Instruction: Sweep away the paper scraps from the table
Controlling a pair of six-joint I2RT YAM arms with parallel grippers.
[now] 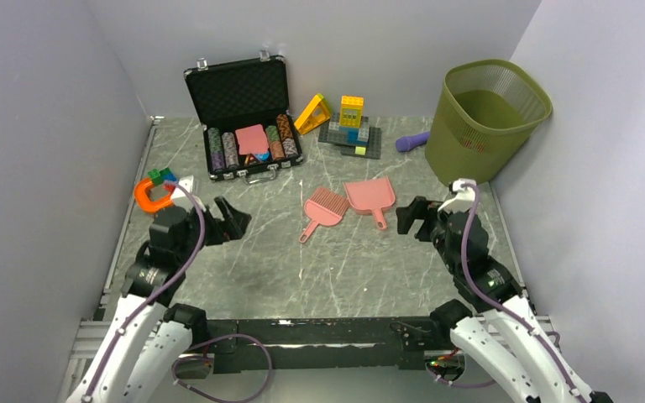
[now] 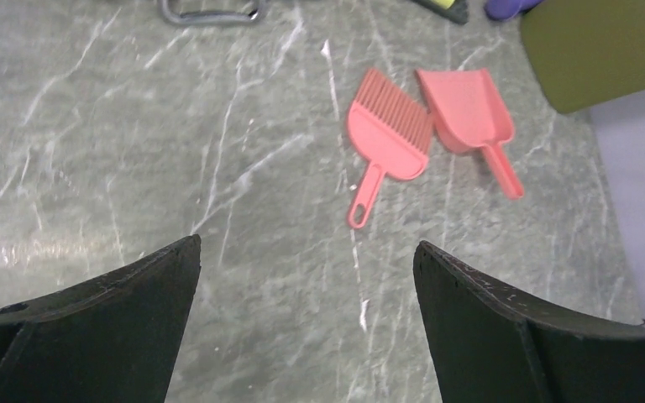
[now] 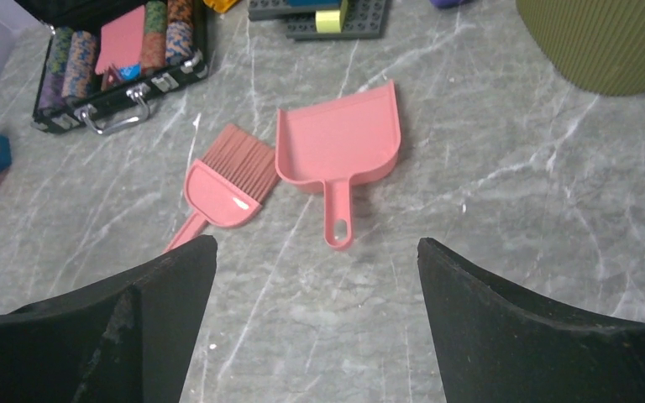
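No paper scraps show in any view. The grey-green marble table (image 1: 344,273) holds a pink hand brush (image 1: 325,208) and a pink dustpan (image 1: 371,198) side by side at its middle. My left gripper (image 1: 233,220) is open and empty, left of the brush. My right gripper (image 1: 409,217) is open and empty, right of the dustpan. In the left wrist view the brush (image 2: 386,143) and dustpan (image 2: 466,109) lie beyond the open gripper (image 2: 306,252). In the right wrist view the brush (image 3: 227,180) and dustpan (image 3: 340,138) lie beyond the open gripper (image 3: 317,248).
An olive-green waste bin (image 1: 485,117) stands at the back right. An open black case of poker chips (image 1: 248,126) stands at the back left. Building blocks (image 1: 348,126) and a purple object (image 1: 411,142) are at the back. An orange piece with blocks (image 1: 153,191) lies at the left edge.
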